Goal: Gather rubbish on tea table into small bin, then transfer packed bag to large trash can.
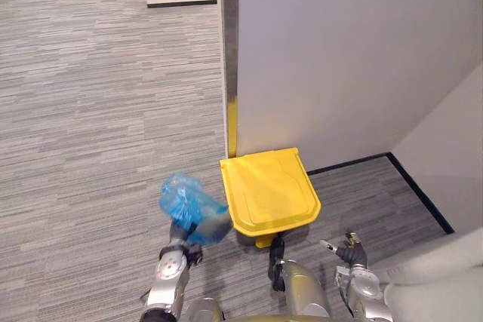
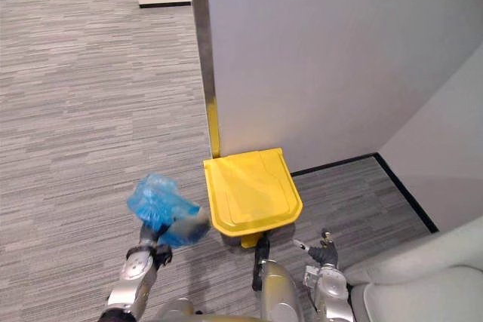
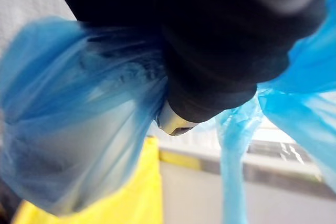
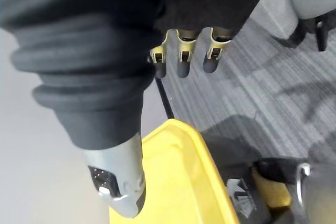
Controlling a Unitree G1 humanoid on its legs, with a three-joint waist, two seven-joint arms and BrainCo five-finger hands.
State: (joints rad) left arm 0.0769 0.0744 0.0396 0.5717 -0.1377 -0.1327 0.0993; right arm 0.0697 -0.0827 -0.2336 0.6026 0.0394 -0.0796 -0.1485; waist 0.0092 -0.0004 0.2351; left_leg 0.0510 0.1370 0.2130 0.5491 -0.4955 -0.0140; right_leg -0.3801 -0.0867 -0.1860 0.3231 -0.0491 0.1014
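Observation:
A crumpled blue plastic bag hangs just left of a large trash can with a yellow lid. The lid is down. My left hand is under the bag and shut on it, at about the height of the lid's left edge. In the left wrist view the blue bag bulges round the hand's dark cover, with the yellow lid behind it. My right hand hangs open and holds nothing, low and right of the can's front. Its fingers show above the yellow lid.
The can stands at the end of a grey partition wall with a metal edge strip. A yellow pedal sticks out at its base. Grey carpet stretches to the left. A pale rounded seat sits at the lower right.

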